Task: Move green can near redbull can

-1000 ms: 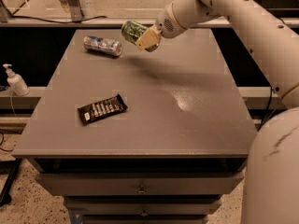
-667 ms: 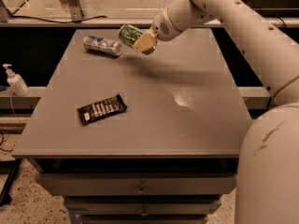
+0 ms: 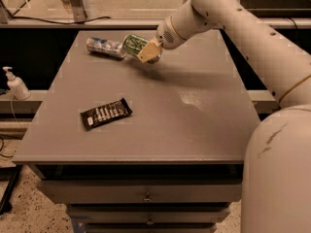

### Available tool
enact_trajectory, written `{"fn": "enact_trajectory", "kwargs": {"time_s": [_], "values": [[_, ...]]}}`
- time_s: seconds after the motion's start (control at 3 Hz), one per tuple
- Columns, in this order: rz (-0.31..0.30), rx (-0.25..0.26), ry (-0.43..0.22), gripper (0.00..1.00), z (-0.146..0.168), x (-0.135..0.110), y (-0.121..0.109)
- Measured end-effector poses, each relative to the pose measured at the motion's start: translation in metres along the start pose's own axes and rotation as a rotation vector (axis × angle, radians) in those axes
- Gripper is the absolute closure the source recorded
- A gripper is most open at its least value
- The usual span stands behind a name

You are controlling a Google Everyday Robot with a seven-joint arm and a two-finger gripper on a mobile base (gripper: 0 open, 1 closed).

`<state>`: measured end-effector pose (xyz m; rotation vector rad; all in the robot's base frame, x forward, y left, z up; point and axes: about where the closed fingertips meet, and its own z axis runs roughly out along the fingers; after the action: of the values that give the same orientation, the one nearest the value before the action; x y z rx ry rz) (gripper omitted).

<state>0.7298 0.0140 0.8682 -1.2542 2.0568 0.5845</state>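
The green can (image 3: 133, 44) is held in my gripper (image 3: 145, 52), tilted on its side just above the grey table (image 3: 160, 110) at the far middle. The gripper's tan fingers are shut on the can's right end. The redbull can (image 3: 105, 47), silver and blue, lies on its side on the table at the far left, right beside the green can's left end. I cannot tell if the two cans touch. My white arm comes in from the upper right.
A dark snack bar wrapper (image 3: 106, 113) lies on the table's left middle. A white pump bottle (image 3: 16, 83) stands off the table at the left. Drawers (image 3: 146, 196) run below the table's front edge. My robot body (image 3: 279, 174) fills the right foreground.
My gripper has carried the green can to the left and slightly down, closer to the redbull can. The redbull can and the snack bar have not moved.
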Motion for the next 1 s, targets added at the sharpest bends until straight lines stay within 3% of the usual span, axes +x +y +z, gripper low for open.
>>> {"fn": "enact_trajectory", "kwargs": {"time_s": [0.33, 0.67, 1.0], "values": [[-0.005, -0.019, 0.009, 1.00, 0.008, 0.004, 0.006], [-0.012, -0.030, 0.018, 0.84, 0.014, 0.004, 0.010], [-0.016, -0.040, 0.027, 0.59, 0.019, 0.006, 0.013]]}}
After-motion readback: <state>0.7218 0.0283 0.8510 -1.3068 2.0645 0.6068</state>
